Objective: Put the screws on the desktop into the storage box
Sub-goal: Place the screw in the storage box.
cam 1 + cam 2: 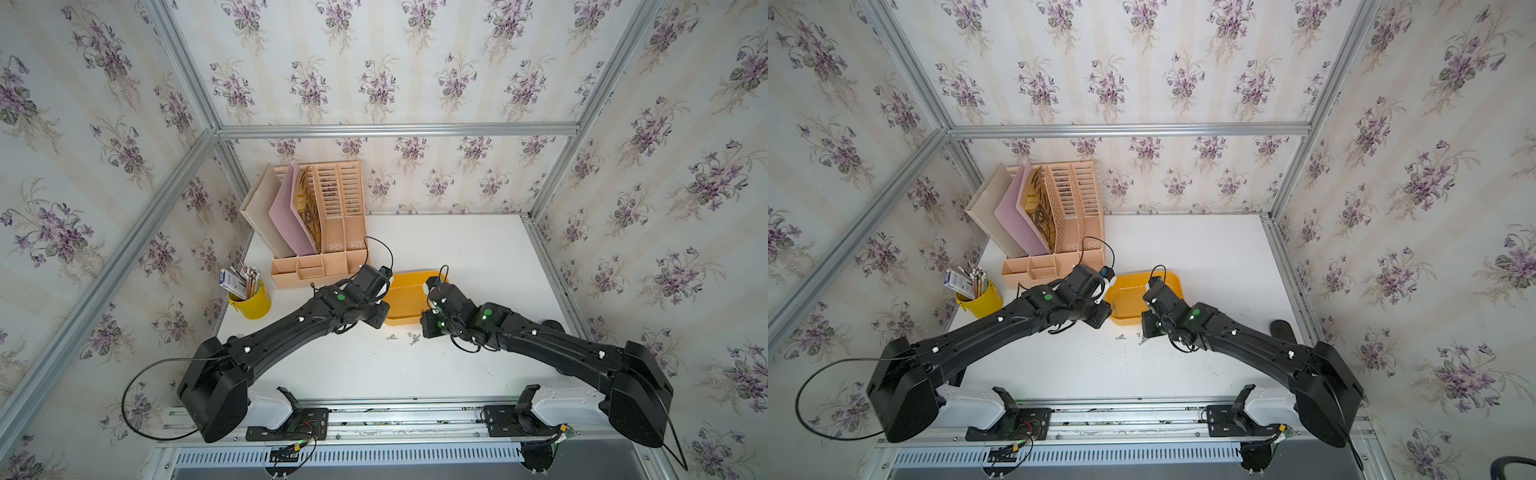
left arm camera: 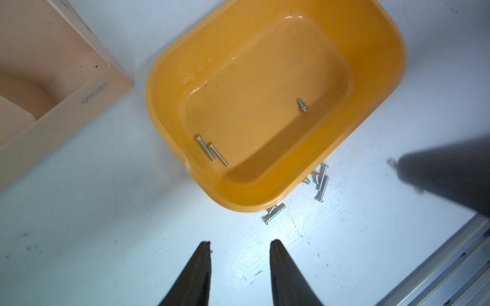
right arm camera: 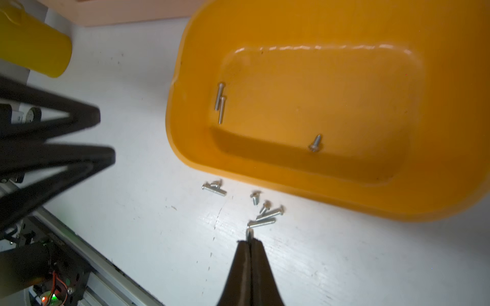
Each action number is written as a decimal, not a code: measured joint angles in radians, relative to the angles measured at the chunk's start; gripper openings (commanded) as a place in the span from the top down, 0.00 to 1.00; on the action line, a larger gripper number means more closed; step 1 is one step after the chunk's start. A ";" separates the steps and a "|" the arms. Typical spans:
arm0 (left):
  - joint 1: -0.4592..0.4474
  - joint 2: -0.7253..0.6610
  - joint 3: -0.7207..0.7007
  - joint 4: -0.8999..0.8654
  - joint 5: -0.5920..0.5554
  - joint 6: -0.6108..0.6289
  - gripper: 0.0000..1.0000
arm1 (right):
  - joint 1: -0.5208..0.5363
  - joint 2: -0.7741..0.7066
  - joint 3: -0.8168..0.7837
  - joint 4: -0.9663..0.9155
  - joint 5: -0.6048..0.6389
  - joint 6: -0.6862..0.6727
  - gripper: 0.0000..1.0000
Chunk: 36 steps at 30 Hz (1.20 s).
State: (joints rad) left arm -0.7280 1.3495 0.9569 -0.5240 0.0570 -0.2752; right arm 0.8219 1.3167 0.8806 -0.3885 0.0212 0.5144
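Three screws (image 2: 212,152) lie inside the yellow-orange storage box (image 2: 159,106): two long ones side by side near its left wall and a short one apart toward the right. Roughly half a dozen more (image 3: 265,209) lie scattered on the white desk (image 1: 457,257), just beside the box's near edge, a pair a little to the left and a looser cluster to the right. In both top views they show only as small specks (image 1: 1142,340) in front of the box, which sits at mid-desk between the two arms.

By this count the job looks well under half done: most of the screws have yet to go in, one at a time.

The right tool (image 3: 249,242) points down at the near end of the cluster, its tips pressed together. A sliver of metal, apparently a small screw (image 3: 250,233), pokes out between them, though it is too small to be sure. The right arm reaches in from the near rail with its elbow out to the right and its wrist bent down over the box's near right corner.

The left tool (image 2: 240,246) hovers over bare desk by the box's near left side, tips spread and holding nothing. Its arm slants in from the near left corner.

A peach file organizer (image 1: 324,232) stands at far left, a yellow pencil cup (image 1: 251,301) nearer.
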 measured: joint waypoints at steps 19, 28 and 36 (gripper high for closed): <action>-0.225 -0.035 -0.259 0.210 0.010 -0.052 0.54 | -0.221 0.360 0.140 0.137 -0.153 -0.220 0.93; -0.255 0.039 -0.244 0.246 -0.033 -0.045 0.51 | -0.234 0.366 0.141 0.153 -0.164 -0.234 0.76; -0.257 0.117 -0.233 0.241 -0.089 -0.026 0.46 | -0.235 0.264 0.103 0.160 -0.164 -0.234 0.74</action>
State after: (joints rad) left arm -0.9855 1.4662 0.7238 -0.2825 -0.0315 -0.3016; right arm 0.5865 1.5810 0.9840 -0.2287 -0.1429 0.2806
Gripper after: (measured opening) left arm 0.548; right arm 0.263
